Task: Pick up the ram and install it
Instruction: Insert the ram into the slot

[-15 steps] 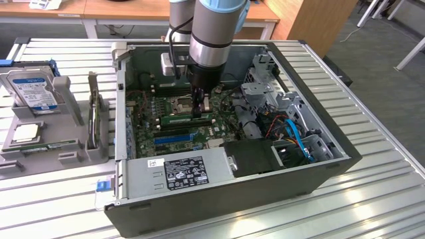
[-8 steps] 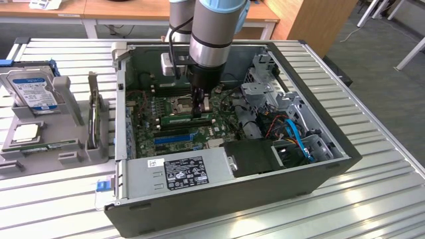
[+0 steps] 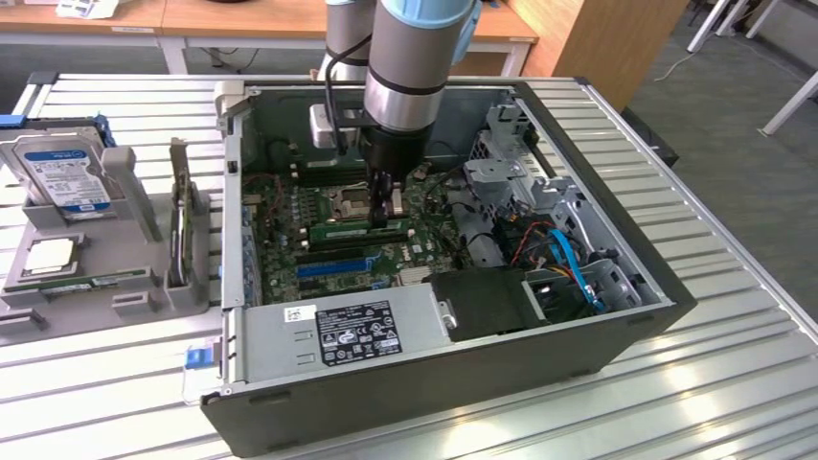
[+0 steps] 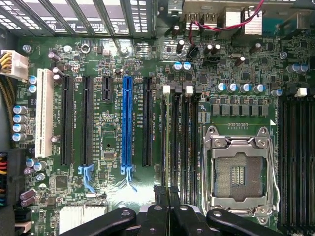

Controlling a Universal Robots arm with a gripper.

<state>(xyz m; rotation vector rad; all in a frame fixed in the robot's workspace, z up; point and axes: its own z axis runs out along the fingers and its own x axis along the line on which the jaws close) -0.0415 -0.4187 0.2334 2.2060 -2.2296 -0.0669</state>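
Note:
The ram (image 3: 343,231), a narrow green stick, stands on edge across the motherboard (image 3: 287,225) inside the open computer case (image 3: 447,402), just in front of the empty processor socket (image 3: 348,201). My gripper (image 3: 383,218) reaches straight down into the case and is shut on the stick, right of its middle. In the wrist view the gripper (image 4: 167,194) has its black fingers (image 4: 158,192) pressed close together. They sit over the row of long dark memory slots (image 4: 179,137), beside the bare socket (image 4: 239,169).
A grey parts tray (image 3: 128,297) at the exterior view's left holds a blue-labelled hard drive (image 3: 64,172), a square silver processor (image 3: 49,254) and a flat green board (image 3: 96,281). Power supply (image 3: 352,331), drive cage (image 3: 511,182) and blue cable (image 3: 569,264) crowd the case.

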